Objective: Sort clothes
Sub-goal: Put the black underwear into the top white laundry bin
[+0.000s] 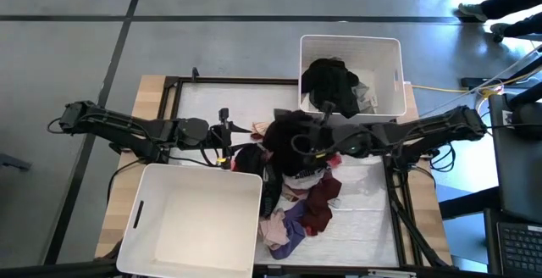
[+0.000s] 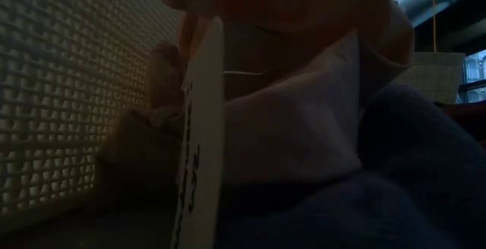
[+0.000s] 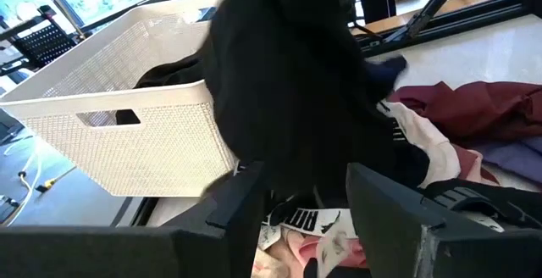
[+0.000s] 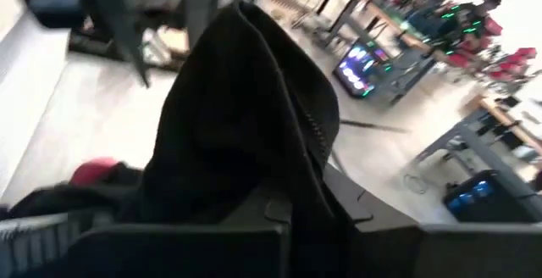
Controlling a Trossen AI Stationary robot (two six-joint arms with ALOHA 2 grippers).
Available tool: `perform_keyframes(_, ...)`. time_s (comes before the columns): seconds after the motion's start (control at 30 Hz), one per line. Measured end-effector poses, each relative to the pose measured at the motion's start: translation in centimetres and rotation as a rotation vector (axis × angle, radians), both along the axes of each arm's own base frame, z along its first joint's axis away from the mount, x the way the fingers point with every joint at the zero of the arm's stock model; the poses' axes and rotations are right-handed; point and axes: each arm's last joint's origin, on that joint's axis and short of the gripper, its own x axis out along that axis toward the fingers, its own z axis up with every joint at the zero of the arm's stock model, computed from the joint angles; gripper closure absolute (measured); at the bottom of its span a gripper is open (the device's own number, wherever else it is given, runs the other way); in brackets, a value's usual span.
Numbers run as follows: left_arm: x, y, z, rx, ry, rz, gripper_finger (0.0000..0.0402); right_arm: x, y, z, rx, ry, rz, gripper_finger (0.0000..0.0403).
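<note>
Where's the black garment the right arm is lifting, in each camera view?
High: black garment at table centre, over the pile, just in front of the far bin.
Low: not in it; pale fabric fills the middle of the picture.
Left wrist: hanging at centre, beside the far bin.
Right wrist: draped at centre, in the right gripper, whose jaws are shut on it.
Shared landmark: the far bin, seen in the high and left wrist views.

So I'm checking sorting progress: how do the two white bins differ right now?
The far bin beside the right arm already holds dark clothes; the near bin beside the left arm shows only bare floor inside. The far bin sits square to the table; the near bin is slightly turned. Both are white, rectangular plastic.
</note>
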Motion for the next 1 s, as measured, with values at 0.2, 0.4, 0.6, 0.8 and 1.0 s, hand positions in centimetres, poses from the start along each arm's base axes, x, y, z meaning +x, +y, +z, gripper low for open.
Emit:
perform_keyframes(0.2, 0.0, 0.0, 0.0, 0.002, 0.001, -0.001, 0.0243, -0.7, -0.2, 2.1, -0.041, -0.126, -0.018, 0.0369)
perform_keyframes(0.4, 0.0, 0.0, 0.0, 0.004, 0.001, -0.001, 0.0243, -0.9, -0.3, 3.8, -0.131, -0.213, -0.018, 0.0367)
perform_keyframes(0.6, 0.0, 0.0, 0.0, 0.004, 0.001, -0.001, 0.0243, -1.2, -0.4, 6.0, -0.163, -0.262, -0.037, 0.0367)
perform_keyframes(0.8, 0.0, 0.0, 0.0, 0.004, 0.001, -0.002, 0.0243, -1.2, -0.4, 6.4, -0.159, -0.274, -0.019, 0.0367)
perform_keyframes(1.0, 0.0, 0.0, 0.0, 0.004, 0.002, -0.001, 0.0243, -1.2, -0.3, 5.4, -0.066, -0.222, 0.005, 0.0366)
